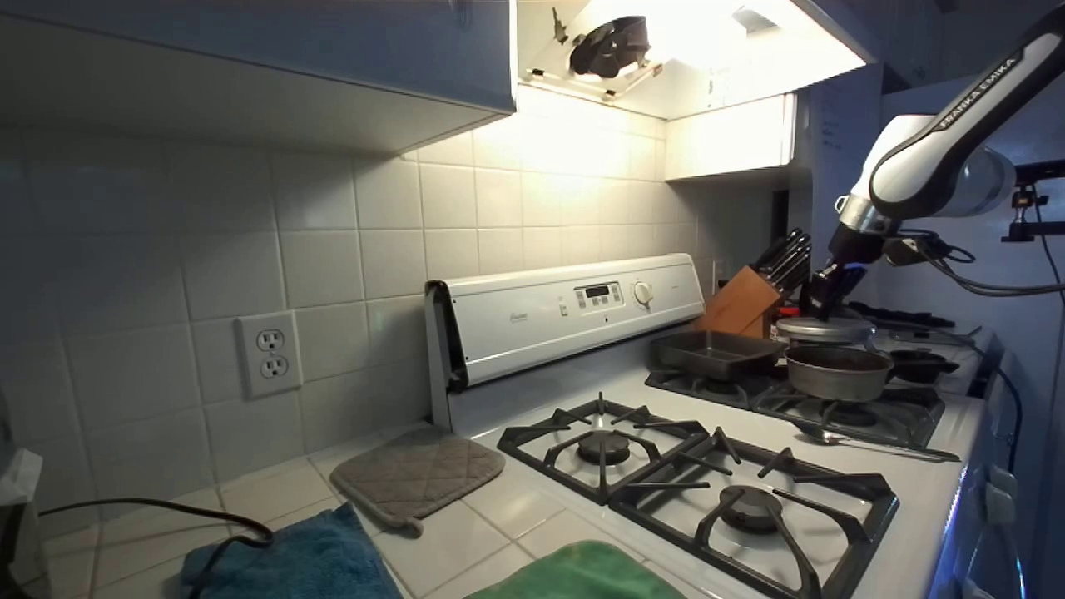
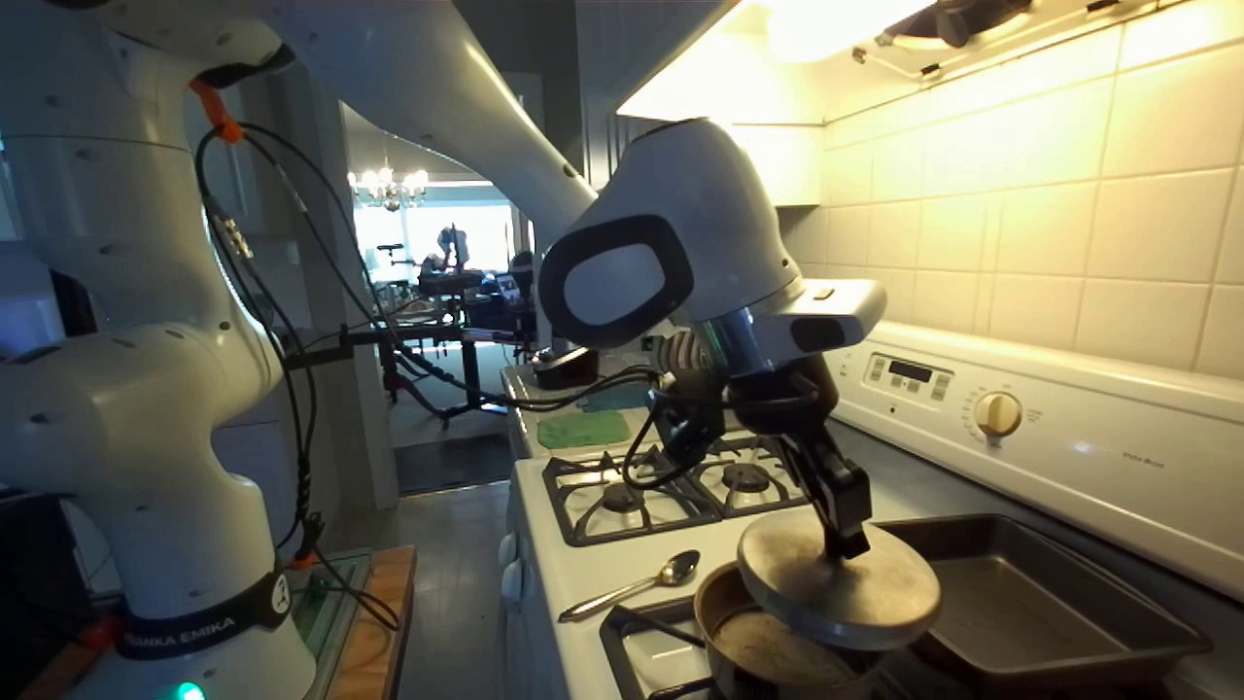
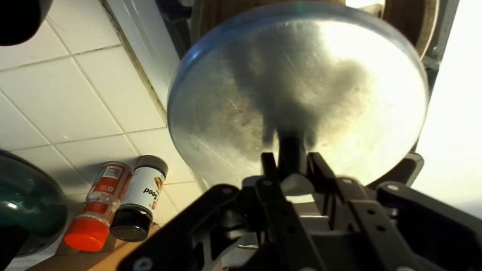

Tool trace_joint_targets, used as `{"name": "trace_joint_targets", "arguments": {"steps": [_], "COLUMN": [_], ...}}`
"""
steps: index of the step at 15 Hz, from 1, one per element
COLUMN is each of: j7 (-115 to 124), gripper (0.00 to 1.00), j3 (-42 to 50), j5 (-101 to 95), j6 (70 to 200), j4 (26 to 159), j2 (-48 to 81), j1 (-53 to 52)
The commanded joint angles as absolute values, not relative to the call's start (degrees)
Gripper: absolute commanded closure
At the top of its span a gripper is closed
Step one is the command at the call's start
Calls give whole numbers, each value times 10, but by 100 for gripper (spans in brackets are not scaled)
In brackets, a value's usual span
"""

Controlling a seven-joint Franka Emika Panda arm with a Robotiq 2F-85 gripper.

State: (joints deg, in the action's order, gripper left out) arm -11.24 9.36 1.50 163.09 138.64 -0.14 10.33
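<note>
My gripper (image 3: 291, 156) is shut on the dark knob (image 3: 292, 146) of a round metal lid (image 3: 226, 124), one finger on each side. The lid (image 2: 797, 574) is tilted and overlaps part of a grey pot (image 2: 717, 637) in an exterior view; I cannot tell whether they touch. From another angle, the lid (image 1: 824, 330) appears just behind and above the rim of the pot (image 1: 839, 378), which sits on a burner. The gripper (image 1: 824, 295) points down at the lid. Its fingers hide part of the knob.
A dark rectangular pan (image 2: 1030, 593) stands beside the pot, near the control panel (image 2: 1059, 428). A knife block (image 1: 740, 304) is behind. A spoon (image 2: 632, 588) lies on the stove. Spice jars (image 3: 139, 199) stand near the lid in the wrist view. The hood (image 1: 749, 50) hangs overhead.
</note>
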Motion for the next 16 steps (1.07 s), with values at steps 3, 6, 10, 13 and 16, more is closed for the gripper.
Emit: {"name": "trace_joint_targets", "arguments": {"steps": [3, 6, 10, 13, 16], "j7": [-156, -163, -182, -189, -194], "gripper": [94, 94, 94, 94, 94], "j3": [91, 92, 89, 90, 90], "j5": [18, 16, 24, 28, 34], "j6": [1642, 1648, 1662, 1672, 1678], "j4": [1431, 1438, 1445, 1449, 1452], "j2": [-33, -29, -23, -21, -19], "j1": [93, 91, 92, 92, 92]}}
